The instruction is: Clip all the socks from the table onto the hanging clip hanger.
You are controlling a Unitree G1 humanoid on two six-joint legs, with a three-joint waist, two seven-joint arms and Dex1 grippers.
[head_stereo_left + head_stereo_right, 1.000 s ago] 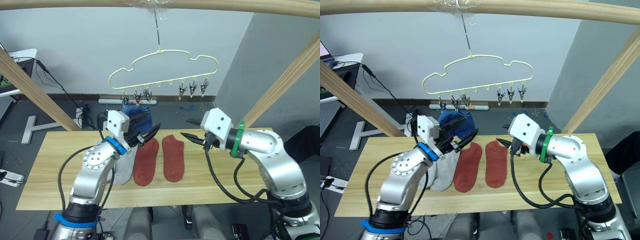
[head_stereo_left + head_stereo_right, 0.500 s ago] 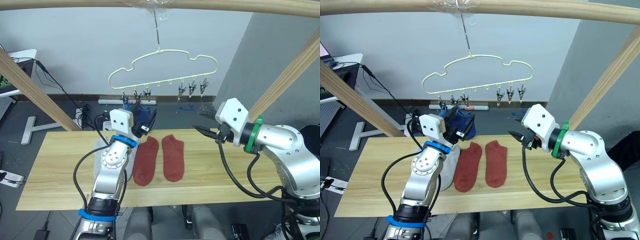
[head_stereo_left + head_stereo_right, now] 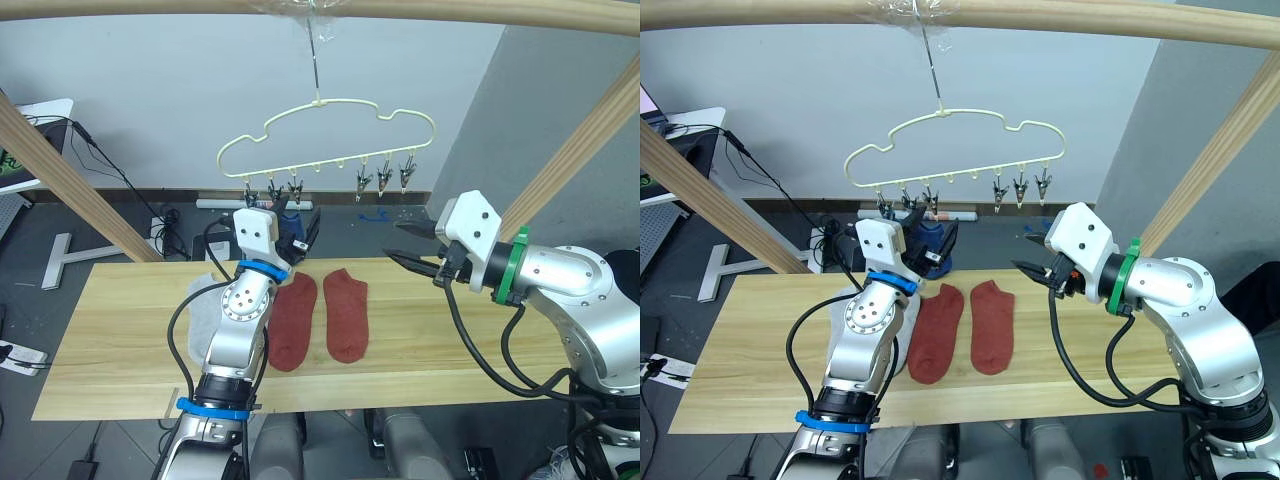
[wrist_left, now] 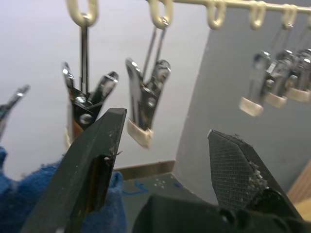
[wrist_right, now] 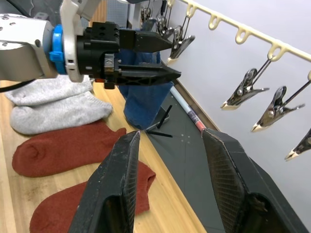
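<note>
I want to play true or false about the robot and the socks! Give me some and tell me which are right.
1. Two rust red socks lie side by side on the table. True.
2. The right gripper is squeezing a red sock. False: it is open and holds nothing.
3. A blue sock hangs by the clips at the left end of the clip hanger. True.
4. The three clips at the hanger's right end each hold a sock. False: they hang bare.
5. The left gripper is open, close to the clips. True.
6. The grey socks are on the hanger. False: they lie on the table.
</note>
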